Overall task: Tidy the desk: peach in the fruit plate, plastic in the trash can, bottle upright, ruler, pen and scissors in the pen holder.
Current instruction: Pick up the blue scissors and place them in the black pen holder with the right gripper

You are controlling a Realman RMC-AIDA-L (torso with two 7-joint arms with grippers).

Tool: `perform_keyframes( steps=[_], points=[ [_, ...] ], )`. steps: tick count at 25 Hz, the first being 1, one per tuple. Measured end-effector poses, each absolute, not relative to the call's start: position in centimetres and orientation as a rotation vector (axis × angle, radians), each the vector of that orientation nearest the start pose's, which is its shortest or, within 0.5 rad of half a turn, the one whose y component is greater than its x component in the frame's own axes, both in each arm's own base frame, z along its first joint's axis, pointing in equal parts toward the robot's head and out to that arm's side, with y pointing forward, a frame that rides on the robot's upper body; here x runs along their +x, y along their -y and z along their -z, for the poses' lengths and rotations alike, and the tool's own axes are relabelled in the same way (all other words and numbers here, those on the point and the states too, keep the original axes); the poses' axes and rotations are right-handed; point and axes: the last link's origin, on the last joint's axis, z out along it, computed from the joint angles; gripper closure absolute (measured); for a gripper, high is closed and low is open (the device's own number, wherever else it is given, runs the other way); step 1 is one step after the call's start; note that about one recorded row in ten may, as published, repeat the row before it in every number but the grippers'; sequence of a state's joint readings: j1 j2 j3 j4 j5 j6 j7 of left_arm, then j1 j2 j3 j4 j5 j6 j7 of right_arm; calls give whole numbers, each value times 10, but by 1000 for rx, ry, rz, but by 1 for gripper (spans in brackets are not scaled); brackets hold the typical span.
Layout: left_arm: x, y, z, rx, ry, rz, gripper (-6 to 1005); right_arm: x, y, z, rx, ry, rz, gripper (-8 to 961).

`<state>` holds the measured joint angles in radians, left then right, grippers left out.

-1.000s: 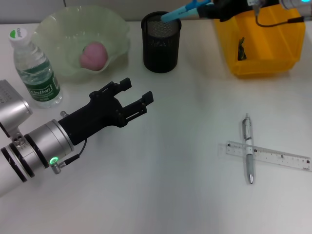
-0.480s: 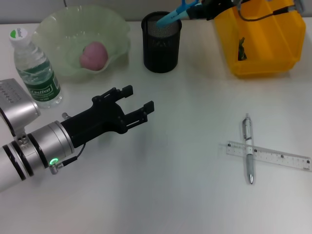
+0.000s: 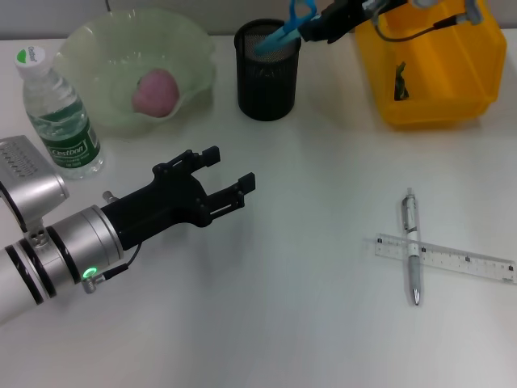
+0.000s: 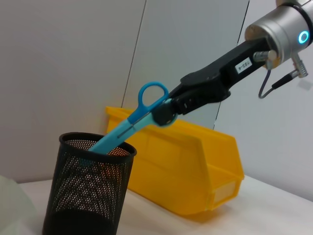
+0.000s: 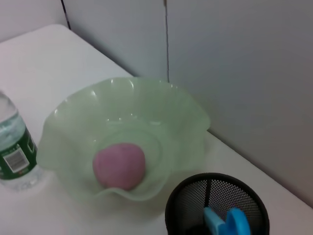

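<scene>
My right gripper (image 3: 311, 26) is shut on the blue scissors (image 3: 283, 31), which slant with their blades inside the black mesh pen holder (image 3: 267, 74). The left wrist view shows the same grip (image 4: 168, 111) just below the scissors' handle ring (image 4: 149, 98). A pink peach (image 3: 155, 90) lies in the green fruit plate (image 3: 97, 48). The bottle (image 3: 56, 113) stands upright at the left. Crossed over each other at the right are the pen (image 3: 413, 257) and the clear ruler (image 3: 452, 259). Dark plastic (image 3: 400, 82) sits in the yellow trash can (image 3: 440, 97). Over the table's middle-left, my left gripper (image 3: 229, 167) hovers open, holding nothing.
The yellow trash can stands close to the right of the pen holder, with the plate close on its left. In the right wrist view the plate (image 5: 186, 117), peach (image 5: 120, 165), holder rim (image 5: 186, 196) and bottle (image 5: 12, 147) lie below.
My right gripper has moved left, and the scissors' blades have gone deeper into the pen holder, tilting more upright. My left arm shifted slightly.
</scene>
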<state>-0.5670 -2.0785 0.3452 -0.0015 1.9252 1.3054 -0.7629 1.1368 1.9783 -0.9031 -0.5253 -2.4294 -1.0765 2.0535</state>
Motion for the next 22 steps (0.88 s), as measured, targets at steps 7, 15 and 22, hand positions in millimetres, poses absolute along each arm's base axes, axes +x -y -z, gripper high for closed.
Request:
perform_keyframes(
  steps=[7, 15, 22],
  points=[
    [-278, -301, 83, -2407, 690, 905, 210, 115, -483, 12, -2616, -616, 13, 798],
    [-279, -300, 83, -2406, 701, 908, 212, 112, -484, 10, -2594, -644, -13, 791],
    [-280, -299, 83, -2405, 709, 905, 214, 116, -484, 8, -2581, -654, -27, 675]
  ],
)
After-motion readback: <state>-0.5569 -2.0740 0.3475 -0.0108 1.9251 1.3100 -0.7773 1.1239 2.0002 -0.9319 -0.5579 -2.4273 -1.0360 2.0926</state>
